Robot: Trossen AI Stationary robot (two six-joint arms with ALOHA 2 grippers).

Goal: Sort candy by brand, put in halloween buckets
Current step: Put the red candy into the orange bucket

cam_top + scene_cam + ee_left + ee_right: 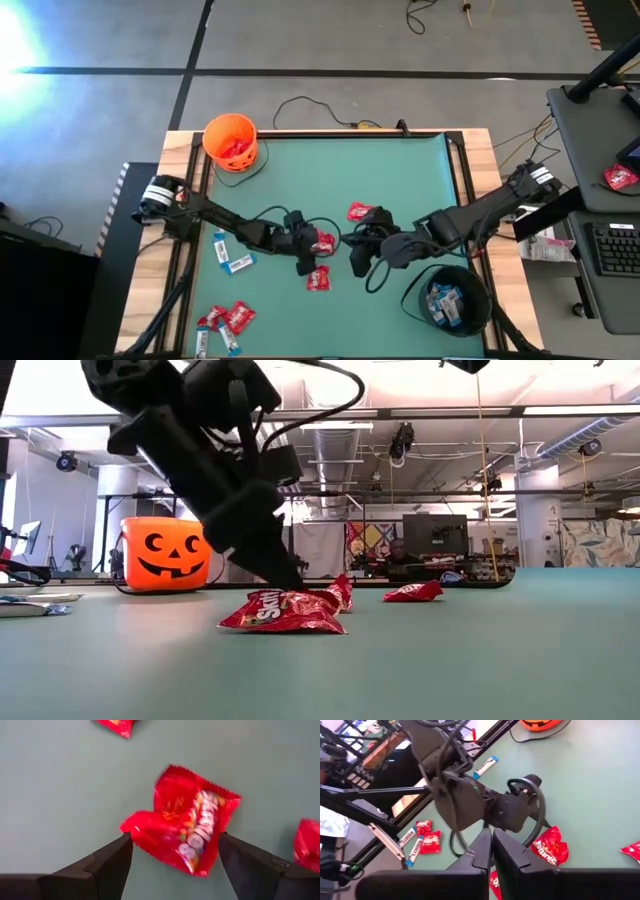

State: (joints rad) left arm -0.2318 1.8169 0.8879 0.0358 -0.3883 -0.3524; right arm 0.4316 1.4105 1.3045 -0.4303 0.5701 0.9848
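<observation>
My left gripper (172,857) is open and low over the table's middle (304,262). Its fingers stand on either side of a red squarish candy packet (192,827) that lies flat on the mat (285,612) (318,280); I see no touch. My right gripper (491,845) is shut, empty, and hovers just right of it (360,258). More red packets (360,212) (322,243) lie nearby. Blue-and-white bars (240,265) lie to the left. The orange bucket (232,140) (165,553) stands at the far left corner with red packets inside. The black bucket (447,300), near right, holds blue bars.
A mixed pile of red packets and blue bars (225,320) lies at the near left corner. A black cable (300,105) runs along the far edge. The table's wooden frame (478,160) borders the green mat. A desk with a keyboard (610,245) stands to the right.
</observation>
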